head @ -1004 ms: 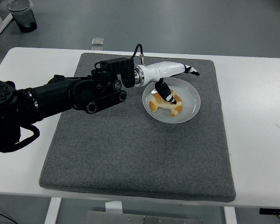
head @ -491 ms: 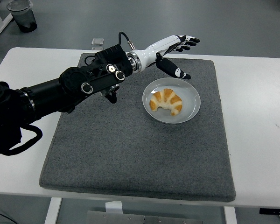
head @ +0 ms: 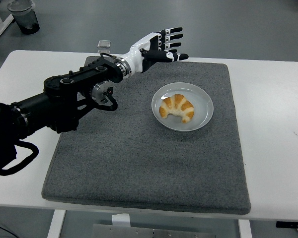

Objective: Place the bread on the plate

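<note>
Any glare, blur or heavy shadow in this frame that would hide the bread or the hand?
Head view: even lighting, soft shadows; bread sharp on the plate, which shows only a mild sheen; left hand crisp, no motion blur; slight wide-angle bend at table edges.

One head view is looking forward and down from high on the robot's side, taking in most of the table, its near edge running along the bottom.

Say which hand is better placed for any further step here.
Left. The open left hand hovers beyond the white round plate holding the golden croissant; no right arm shows.
</note>
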`<state>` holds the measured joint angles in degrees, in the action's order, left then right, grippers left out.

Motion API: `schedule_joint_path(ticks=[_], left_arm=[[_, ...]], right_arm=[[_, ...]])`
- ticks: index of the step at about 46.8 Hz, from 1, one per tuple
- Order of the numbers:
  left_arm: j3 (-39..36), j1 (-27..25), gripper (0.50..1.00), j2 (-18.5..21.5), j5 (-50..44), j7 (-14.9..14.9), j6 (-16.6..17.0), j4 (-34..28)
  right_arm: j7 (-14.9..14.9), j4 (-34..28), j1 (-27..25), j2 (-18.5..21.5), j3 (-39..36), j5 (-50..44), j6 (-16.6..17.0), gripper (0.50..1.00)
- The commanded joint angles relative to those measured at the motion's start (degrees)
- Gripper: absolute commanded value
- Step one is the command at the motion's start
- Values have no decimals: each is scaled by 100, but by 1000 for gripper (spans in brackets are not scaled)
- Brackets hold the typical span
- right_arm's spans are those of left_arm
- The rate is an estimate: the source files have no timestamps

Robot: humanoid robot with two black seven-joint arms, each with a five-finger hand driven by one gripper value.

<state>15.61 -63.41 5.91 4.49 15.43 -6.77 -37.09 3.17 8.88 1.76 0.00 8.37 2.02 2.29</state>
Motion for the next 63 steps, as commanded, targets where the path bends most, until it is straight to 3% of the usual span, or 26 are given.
schedule_joint_path(ticks=[1, 9, 21, 33, 42, 55, 63], left_arm=[[538, 276, 990, 7, -10, -31, -105, 97], [1602, 856, 990, 16, -10, -75, -290, 141], [2613, 1278, 992, 7, -255, -75, -299, 114], [2684, 1279, 992, 112, -1222, -66, -202, 185], [2894, 1287, 990, 217, -1363, -75, 44, 255], [2912, 1279, 988, 683, -1363, -312, 9, 141], [2904, 1305, 988, 754, -1363, -400, 0, 150]], right_arm=[[-1, 0, 0, 0, -2, 0, 0, 930], [-1, 0, 0, 0, -2, 0, 0, 930], [-1, 0, 0, 0, -2, 0, 0, 932], [-1, 0, 0, 0, -2, 0, 0, 932], [-1, 0, 0, 0, -2, 0, 0, 930], [-1, 0, 0, 0, -2, 0, 0, 930], [-1, 0, 0, 0, -2, 0, 0, 930]])
